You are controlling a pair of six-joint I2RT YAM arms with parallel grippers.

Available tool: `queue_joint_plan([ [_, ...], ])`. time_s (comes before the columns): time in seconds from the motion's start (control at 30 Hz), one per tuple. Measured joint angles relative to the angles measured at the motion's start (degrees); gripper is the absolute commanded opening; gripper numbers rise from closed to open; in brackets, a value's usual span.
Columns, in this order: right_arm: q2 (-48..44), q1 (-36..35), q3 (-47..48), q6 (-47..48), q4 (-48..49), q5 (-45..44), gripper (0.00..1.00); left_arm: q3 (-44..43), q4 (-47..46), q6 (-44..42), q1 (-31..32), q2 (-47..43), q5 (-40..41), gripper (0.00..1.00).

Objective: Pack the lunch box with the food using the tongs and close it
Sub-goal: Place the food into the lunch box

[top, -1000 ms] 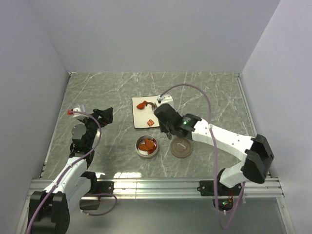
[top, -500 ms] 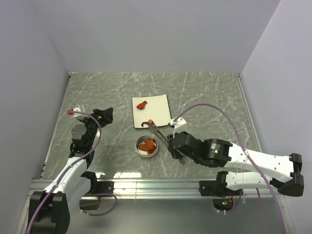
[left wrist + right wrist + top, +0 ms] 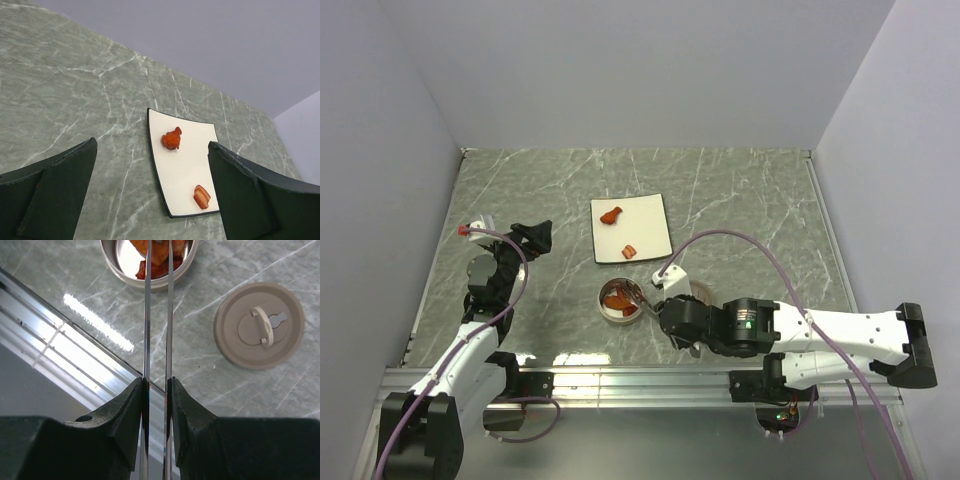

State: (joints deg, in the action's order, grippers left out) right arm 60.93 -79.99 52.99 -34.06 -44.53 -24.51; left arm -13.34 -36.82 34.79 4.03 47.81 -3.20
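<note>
Lunch box (image 3: 158, 286): open on the table (image 3: 750, 200), just ahead of the right gripper (image 3: 158, 390) and slightly to its left; lid (image 3: 259, 325) off.
Right gripper: clamped on the tongs (image 3: 148, 315), one finger against each arm, squeezing them almost parallel with a narrow slit between.
Tongs: running straight forward from the fingers, far ends over the tin's inside, above the food (image 3: 159, 252); tips cut off by the wrist view's edge, so cannot tell whether a piece is pinched.
Food in tin: several orange and red-brown pieces heaped against one side, bare shiny bottom beside them.
Lid: flat on the table just right of the tin, apart from it, handle side up; largely hidden under the right wrist from above.
Left gripper (image 3: 152, 195): at the table's left side, well apart from tin and tongs, jaws spread wide, holding nothing, facing the plate (image 3: 182, 170).
Plate: white, square, beyond the tin; carrying an orange piece (image 3: 171, 139) toward its far left part and a red-brown piece (image 3: 202, 196) near its near edge.
</note>
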Motion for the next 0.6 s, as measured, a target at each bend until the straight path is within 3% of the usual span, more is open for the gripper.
queue_joint_plan([
  [0.37, 2.05, -4.68, 0.52, -2.56, -2.69, -1.05, 0.2, 0.0, 0.0, 0.02, 0.0, 0.02, 0.0, 0.99],
  [0.6, 4.24, -5.81, 1.99, -3.32, -3.91, -2.12, 0.26, 0.0, 0.0, 0.02, 0.0, -0.02, 0.0, 0.99],
])
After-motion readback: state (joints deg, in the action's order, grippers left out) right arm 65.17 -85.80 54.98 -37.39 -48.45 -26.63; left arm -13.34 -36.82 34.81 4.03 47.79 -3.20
